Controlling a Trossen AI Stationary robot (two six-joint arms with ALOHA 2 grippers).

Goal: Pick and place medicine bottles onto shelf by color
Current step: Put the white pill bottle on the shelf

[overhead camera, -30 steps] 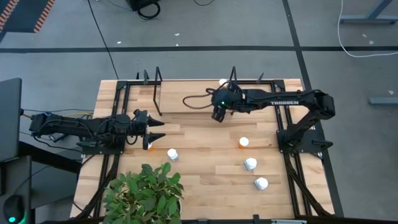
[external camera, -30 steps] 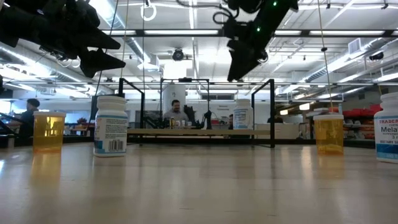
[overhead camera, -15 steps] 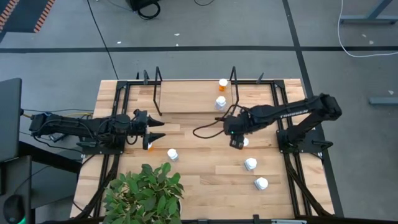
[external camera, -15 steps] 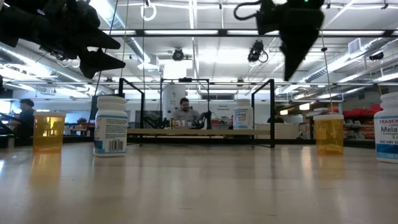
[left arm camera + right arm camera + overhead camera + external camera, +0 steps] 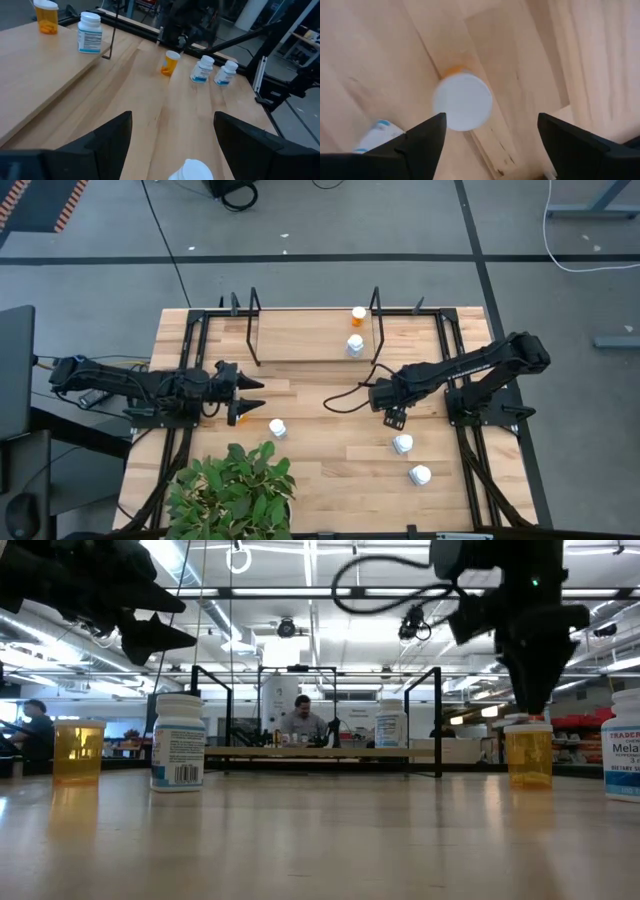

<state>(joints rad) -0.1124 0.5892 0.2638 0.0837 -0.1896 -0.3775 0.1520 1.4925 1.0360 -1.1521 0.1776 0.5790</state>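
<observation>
My right gripper (image 5: 393, 414) (image 5: 491, 118) is open and points down over an upright orange bottle with a white cap (image 5: 462, 101) (image 5: 528, 753) right of the table's middle. Its fingers stand on either side of the cap, just above it, touching nothing. My left gripper (image 5: 250, 394) (image 5: 172, 120) is open and empty, level above the table's left part, over an orange bottle (image 5: 240, 417) and next to a white bottle (image 5: 277, 427). The shelf (image 5: 300, 335) at the far edge bears an orange bottle (image 5: 358, 313) and a white bottle (image 5: 354, 344).
Two white bottles (image 5: 402, 443) (image 5: 419, 475) stand near the front right. A potted plant (image 5: 235, 490) overhangs the front left edge. Black frame rails (image 5: 455, 380) run along both sides. People show in the room beyond the shelf (image 5: 300, 720).
My right gripper has gone from the shelf's right end toward the table's near and right edges and down, and now hangs over the orange bottle. The bottles have stayed where they were.
</observation>
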